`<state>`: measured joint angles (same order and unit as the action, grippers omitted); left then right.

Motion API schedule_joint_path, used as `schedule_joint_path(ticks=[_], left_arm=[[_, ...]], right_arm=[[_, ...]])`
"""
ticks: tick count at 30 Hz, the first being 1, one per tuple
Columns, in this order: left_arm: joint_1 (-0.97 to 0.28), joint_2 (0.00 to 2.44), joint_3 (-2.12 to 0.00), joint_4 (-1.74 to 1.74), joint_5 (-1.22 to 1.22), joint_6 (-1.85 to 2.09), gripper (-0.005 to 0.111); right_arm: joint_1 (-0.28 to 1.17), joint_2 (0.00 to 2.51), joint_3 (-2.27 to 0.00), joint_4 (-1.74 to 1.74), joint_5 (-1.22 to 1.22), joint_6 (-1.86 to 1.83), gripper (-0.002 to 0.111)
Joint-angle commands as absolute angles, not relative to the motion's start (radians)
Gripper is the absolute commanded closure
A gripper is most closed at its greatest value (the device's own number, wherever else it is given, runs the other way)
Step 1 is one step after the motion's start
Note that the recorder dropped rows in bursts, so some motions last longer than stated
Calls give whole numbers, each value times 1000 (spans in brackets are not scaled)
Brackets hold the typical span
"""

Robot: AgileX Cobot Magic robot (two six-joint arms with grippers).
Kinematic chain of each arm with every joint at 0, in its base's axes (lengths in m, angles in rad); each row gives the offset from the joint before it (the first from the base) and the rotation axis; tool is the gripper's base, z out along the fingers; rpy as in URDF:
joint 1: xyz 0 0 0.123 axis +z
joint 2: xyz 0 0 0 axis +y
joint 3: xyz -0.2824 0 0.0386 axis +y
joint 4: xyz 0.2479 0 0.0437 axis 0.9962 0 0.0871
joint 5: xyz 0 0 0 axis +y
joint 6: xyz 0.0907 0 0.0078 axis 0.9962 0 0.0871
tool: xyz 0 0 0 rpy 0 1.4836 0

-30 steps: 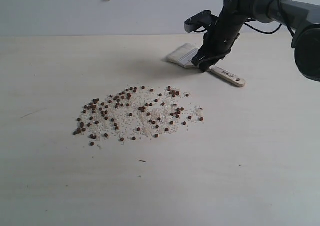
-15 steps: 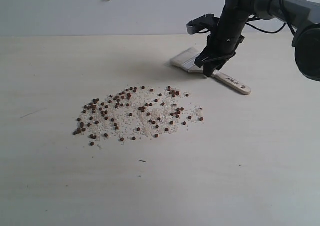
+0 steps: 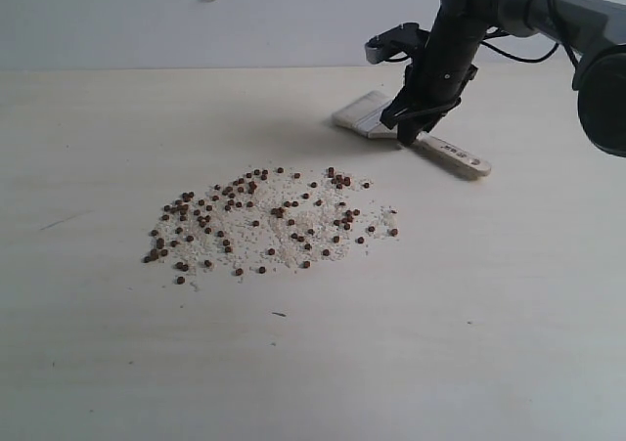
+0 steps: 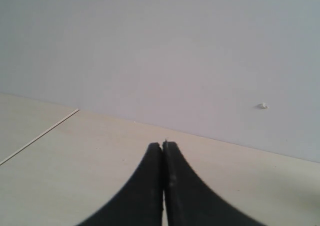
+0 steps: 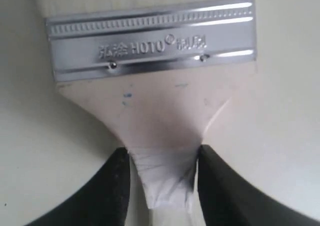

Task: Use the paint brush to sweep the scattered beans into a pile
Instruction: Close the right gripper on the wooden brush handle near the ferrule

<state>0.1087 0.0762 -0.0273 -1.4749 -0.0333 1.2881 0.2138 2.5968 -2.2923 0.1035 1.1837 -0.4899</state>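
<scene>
**Pale worktop (image 3: 489,343): beans unswept, brush in the grip**

The light wooden worktop runs back to a plain grey wall (image 3: 196,30). The beans (image 3: 264,221) lie near the middle of it in a loose, wide patch, mixed with fine white crumbs (image 3: 303,228). Nothing in the patch looks gathered.

The paint brush (image 3: 364,114) is well apart from the beans, toward the far right side. It lies low and nearly flat, bristles pointing toward the left; whether it rests on the surface or is barely raised I cannot tell.

The right tool (image 3: 411,128) comes down on it from above. In the right wrist view its two dark fingers (image 5: 112,196) press against either side of the narrow taped neck of the handle (image 5: 167,173), just behind the silver ferrule (image 5: 150,40), so it appears to hold the brush. The left tool (image 4: 163,151) is closed tight on nothing, up above the table, facing the wall.

By my reading the pick-up is done or almost done. All of the sweeping is left: carrying the brush over and drawing the patch into one heap.
</scene>
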Motion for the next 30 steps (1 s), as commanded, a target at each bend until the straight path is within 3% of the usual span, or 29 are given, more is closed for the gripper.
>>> schedule_joint_path(ticks=[1,15,21,30], left_arm=[[111,78,-24,-1479,-32,1286,107],[111,78,-24,-1479,-32,1286,107],[111,78,-24,-1479,-32,1286,107],[111,78,-24,-1479,-32,1286,107]], right_arm=[[221,2571,-2302,107,1184,-502,70],[225,2600,-2299,114,1221,-500,70],[225,2600,-2299,114,1221,-485,56],[227,2598,-2299,95,1221,-561,55]])
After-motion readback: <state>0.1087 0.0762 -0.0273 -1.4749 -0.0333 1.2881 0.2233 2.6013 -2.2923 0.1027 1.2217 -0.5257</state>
